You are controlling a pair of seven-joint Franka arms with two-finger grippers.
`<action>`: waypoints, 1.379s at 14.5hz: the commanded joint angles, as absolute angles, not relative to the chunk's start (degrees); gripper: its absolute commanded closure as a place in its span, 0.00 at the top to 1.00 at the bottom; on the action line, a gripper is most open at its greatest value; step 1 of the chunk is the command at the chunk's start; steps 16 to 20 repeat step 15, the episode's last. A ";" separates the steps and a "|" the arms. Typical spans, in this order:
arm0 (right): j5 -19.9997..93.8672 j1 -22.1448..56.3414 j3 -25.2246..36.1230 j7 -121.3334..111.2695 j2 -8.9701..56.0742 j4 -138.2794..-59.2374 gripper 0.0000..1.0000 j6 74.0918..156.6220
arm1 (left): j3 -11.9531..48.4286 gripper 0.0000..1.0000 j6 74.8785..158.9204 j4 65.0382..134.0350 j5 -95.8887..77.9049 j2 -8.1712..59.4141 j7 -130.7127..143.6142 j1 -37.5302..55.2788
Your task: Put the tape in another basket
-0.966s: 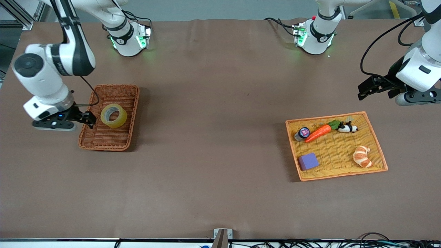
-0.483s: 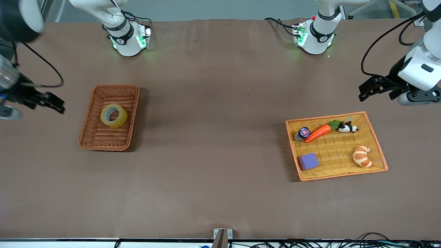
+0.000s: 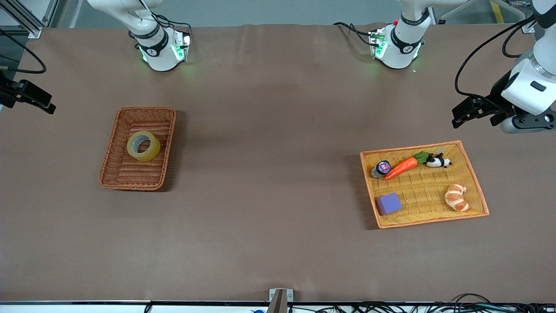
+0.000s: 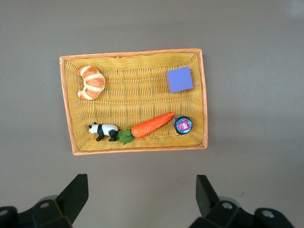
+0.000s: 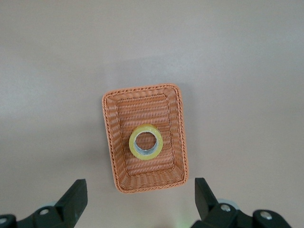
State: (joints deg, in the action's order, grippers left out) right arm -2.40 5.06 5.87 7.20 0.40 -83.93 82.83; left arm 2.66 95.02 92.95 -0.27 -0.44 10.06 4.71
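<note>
The tape [image 3: 143, 146], a yellowish ring with a grey core, lies flat in the reddish-brown basket [image 3: 130, 173] toward the right arm's end of the table. The right wrist view looks down on the tape [image 5: 146, 142] in the basket [image 5: 142, 89]. My right gripper [image 3: 32, 98] is open and empty, high over the table close beside the basket; it also shows in the right wrist view [image 5: 140, 204]. My left gripper [image 3: 461, 115] is open and empty, raised over bare table beside the yellow tray; it also shows in the left wrist view [image 4: 141, 199].
The yellow tray with an orange rim [image 3: 410, 148] lies toward the left arm's end and holds a carrot [image 3: 400, 168], a panda toy [image 3: 438, 161], a croissant [image 3: 456, 197], a purple block [image 3: 388, 203] and a small jar [image 3: 382, 168]. The tray also shows in the left wrist view [image 4: 133, 53].
My right gripper has risen almost straight up beside the basket. The tape stayed in the basket. The left arm has barely moved.
</note>
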 commanded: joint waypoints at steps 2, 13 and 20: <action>-1.67 4.40 6.06 4.41 0.27 -86.65 1.00 85.25 | 2.55 1.00 94.92 91.85 0.44 0.17 9.40 5.01; -1.67 4.92 6.50 2.90 0.18 -86.22 1.00 86.83 | 2.55 1.00 95.01 92.11 0.53 0.44 9.67 4.84; -1.41 4.83 6.50 2.81 0.18 -86.13 1.00 87.10 | 2.64 1.00 95.01 92.11 0.53 0.35 9.40 4.83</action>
